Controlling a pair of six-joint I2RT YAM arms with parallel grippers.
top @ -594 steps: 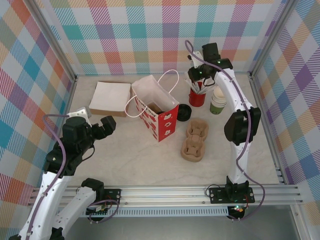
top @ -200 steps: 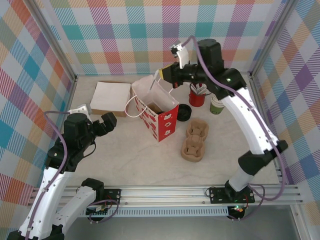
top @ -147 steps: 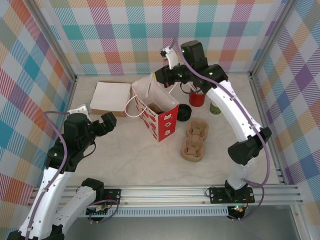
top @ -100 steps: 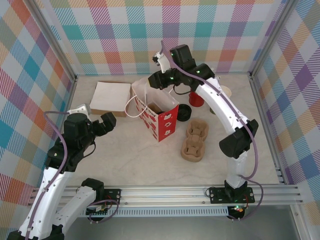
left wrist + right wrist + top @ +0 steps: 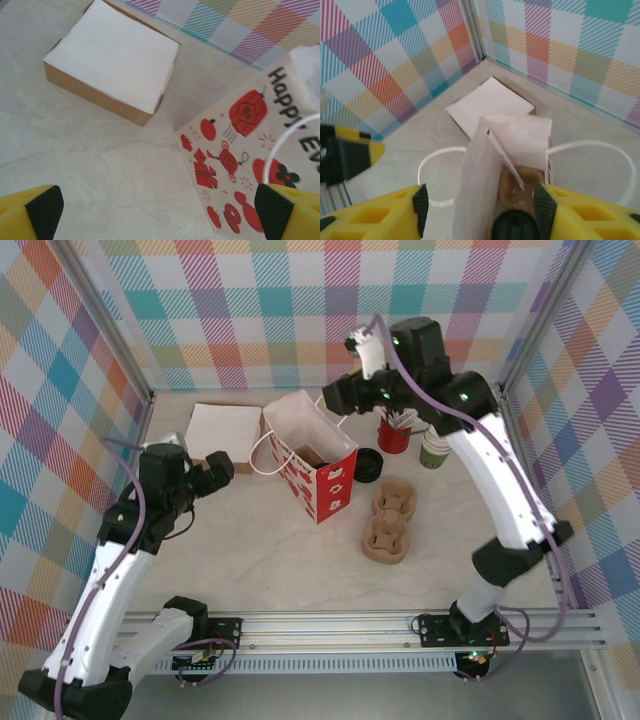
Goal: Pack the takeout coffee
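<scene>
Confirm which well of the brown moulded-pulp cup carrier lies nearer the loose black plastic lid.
The well farther from the arm bases, right beside the black lid; the other well sits nearer the bases.

White arms, black joints, purple cables, yellow black-padded pincer fingers.

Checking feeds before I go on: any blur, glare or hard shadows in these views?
Top external: even light, soft shadows, paper bag sharp. Left wrist: box crisp, near fingers blurred. Right wrist: bag rim close and slightly soft, no glare.
</scene>
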